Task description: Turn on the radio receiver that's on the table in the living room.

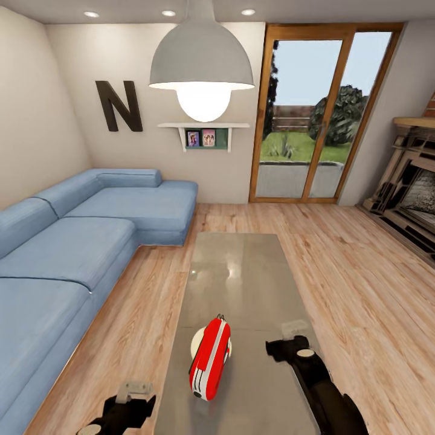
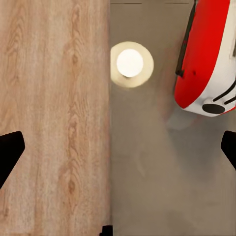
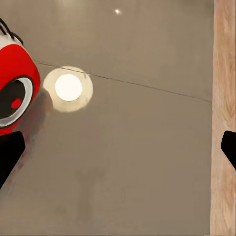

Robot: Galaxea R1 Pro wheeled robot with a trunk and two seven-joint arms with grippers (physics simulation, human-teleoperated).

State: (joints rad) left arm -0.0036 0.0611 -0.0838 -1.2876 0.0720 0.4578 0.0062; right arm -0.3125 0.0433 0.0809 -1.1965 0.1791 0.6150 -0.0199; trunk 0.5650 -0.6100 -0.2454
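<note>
The red radio receiver (image 1: 210,359) with its white band lies on the near part of the long grey coffee table (image 1: 235,272), thin handle on top. My left gripper (image 1: 136,393) hovers open over the table's left edge, to the left of the radio. In the left wrist view the radio (image 2: 206,54) lies beyond the gripper (image 2: 118,152), nothing between the fingers. My right gripper (image 1: 289,341) is open above the tabletop, just right of the radio. The right wrist view shows the radio's round end face (image 3: 14,93) off to one side of the gripper (image 3: 118,152).
A blue sectional sofa (image 1: 72,241) runs along the left, with a strip of wood floor (image 1: 139,314) between it and the table. A grey pendant lamp (image 1: 202,66) hangs over the table. Glass doors (image 1: 320,115) stand at the back, a fireplace (image 1: 411,175) at right.
</note>
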